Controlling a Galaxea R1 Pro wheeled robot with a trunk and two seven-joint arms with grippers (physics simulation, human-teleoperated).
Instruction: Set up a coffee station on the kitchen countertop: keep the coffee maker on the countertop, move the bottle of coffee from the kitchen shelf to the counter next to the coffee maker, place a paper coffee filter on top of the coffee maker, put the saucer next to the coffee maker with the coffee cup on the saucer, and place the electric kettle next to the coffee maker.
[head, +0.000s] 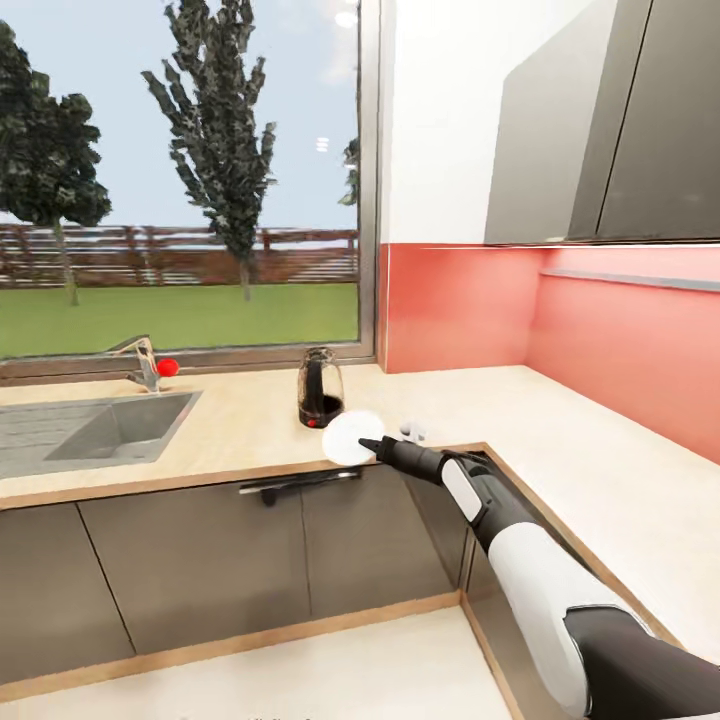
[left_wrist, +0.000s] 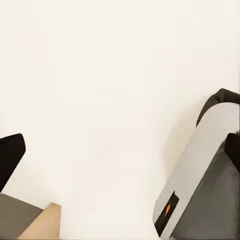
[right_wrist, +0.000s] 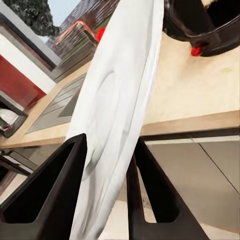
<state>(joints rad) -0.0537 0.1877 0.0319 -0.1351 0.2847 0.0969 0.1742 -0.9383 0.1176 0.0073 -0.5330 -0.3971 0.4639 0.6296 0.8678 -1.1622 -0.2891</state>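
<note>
One saucer (head: 350, 437), held on edge over the front lip of the countertop (head: 240, 425), pinched between the two fingers of the right gripper (head: 372, 446). Just behind, one electric kettle (head: 320, 388); farther left, one sink (head: 95, 428) under the window. Seen from the right wrist: dished saucer face, kettle's red switch (right_wrist: 196, 50). Left claw's state: open and empty

The saucer (right_wrist: 120, 115) runs past the frame's edges; the electric kettle (right_wrist: 200, 25) is cropped too.
</note>
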